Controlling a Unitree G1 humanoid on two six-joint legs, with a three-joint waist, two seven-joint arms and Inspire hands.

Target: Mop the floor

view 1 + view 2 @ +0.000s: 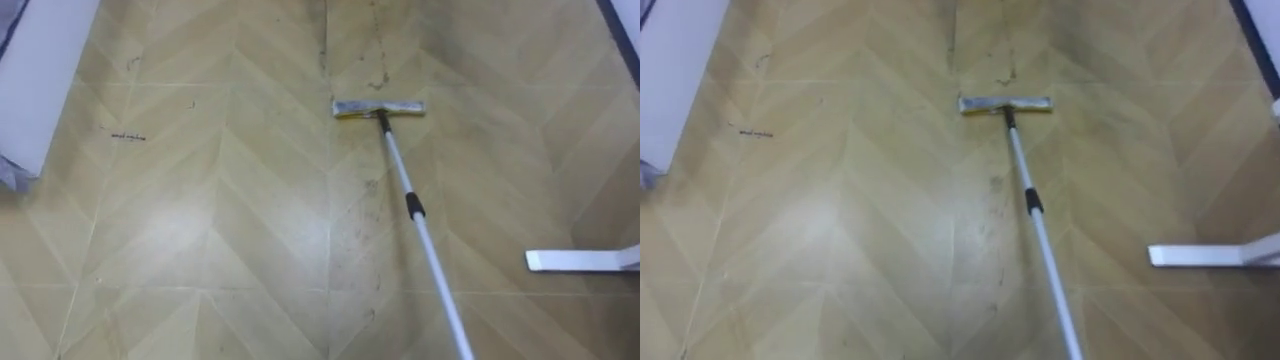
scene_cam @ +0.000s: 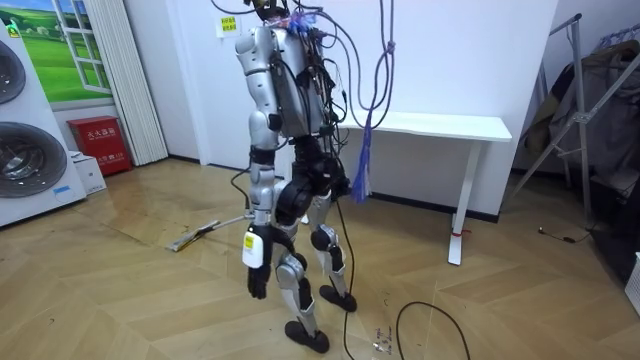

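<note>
The mop head (image 1: 378, 108) lies flat on the wooden floor ahead of me, a grey pad with a yellow edge. Its white pole (image 1: 420, 225), with a black collar halfway, runs back toward the lower right and out of the picture. In the room view I stand upright facing the room view's left, with the mop head (image 2: 186, 240) on the floor in front of me and the pole (image 2: 222, 226) slanting up behind my body. My left hand (image 2: 257, 281) hangs beside my thigh, fingers relaxed and holding nothing.
A white table foot (image 1: 580, 260) lies on the floor at the right, under the white desk (image 2: 440, 125). A white appliance (image 1: 40, 70) stands at the left, by the washing machines (image 2: 30, 150). Dirt smudges (image 1: 375, 80) mark the floor beyond the mop. A drying rack (image 2: 590, 100) stands far right.
</note>
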